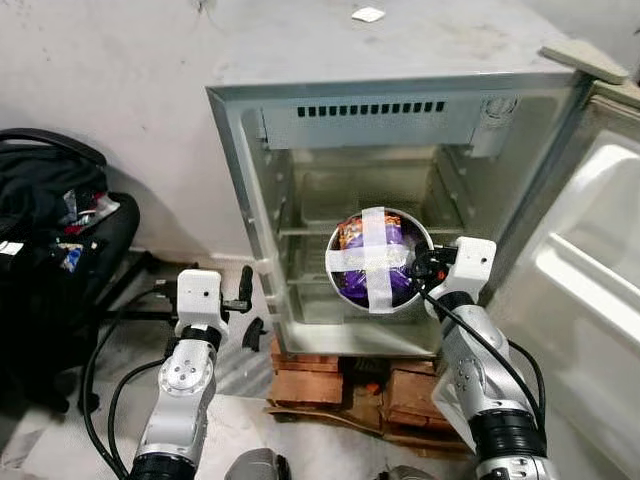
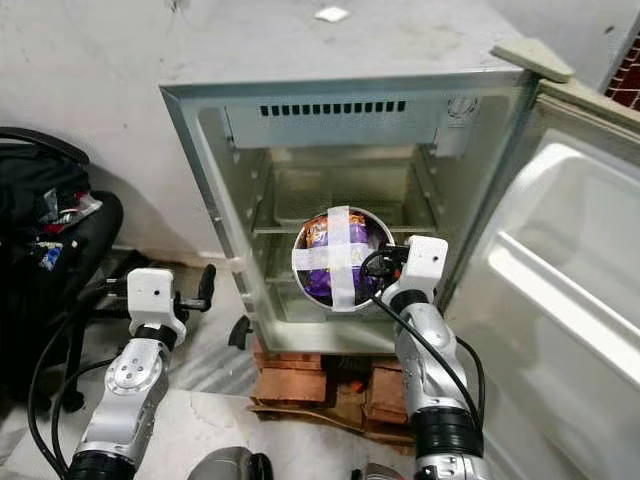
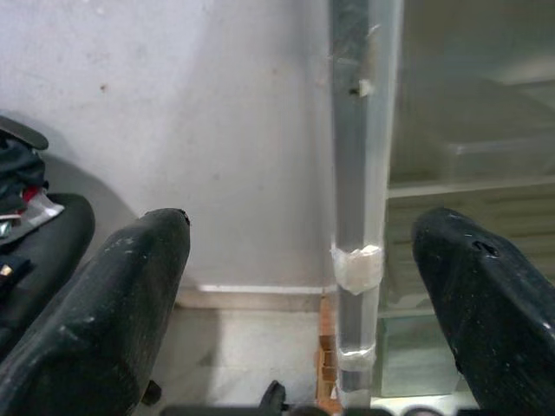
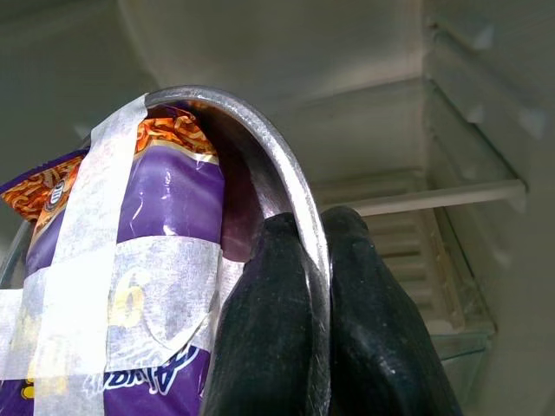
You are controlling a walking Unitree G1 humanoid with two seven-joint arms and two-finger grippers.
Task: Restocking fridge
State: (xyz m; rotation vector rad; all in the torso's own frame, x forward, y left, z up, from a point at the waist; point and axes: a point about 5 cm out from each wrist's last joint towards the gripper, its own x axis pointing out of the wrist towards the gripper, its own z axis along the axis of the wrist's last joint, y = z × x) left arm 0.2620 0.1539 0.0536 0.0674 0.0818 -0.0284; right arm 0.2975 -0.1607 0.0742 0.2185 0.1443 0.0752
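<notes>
The right gripper (image 4: 303, 286) is clenching the rim of a metal bowl (image 1: 380, 260) holding a taped purple snack packet (image 1: 372, 258) at the open fridge's (image 1: 262, 215) front edge, while the left gripper (image 3: 303, 286) is hanging released beside the fridge's left wall

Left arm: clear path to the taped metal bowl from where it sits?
Probably yes: the left gripper sits in front of the fridge's left wall, with open space between it and the bowl.
</notes>
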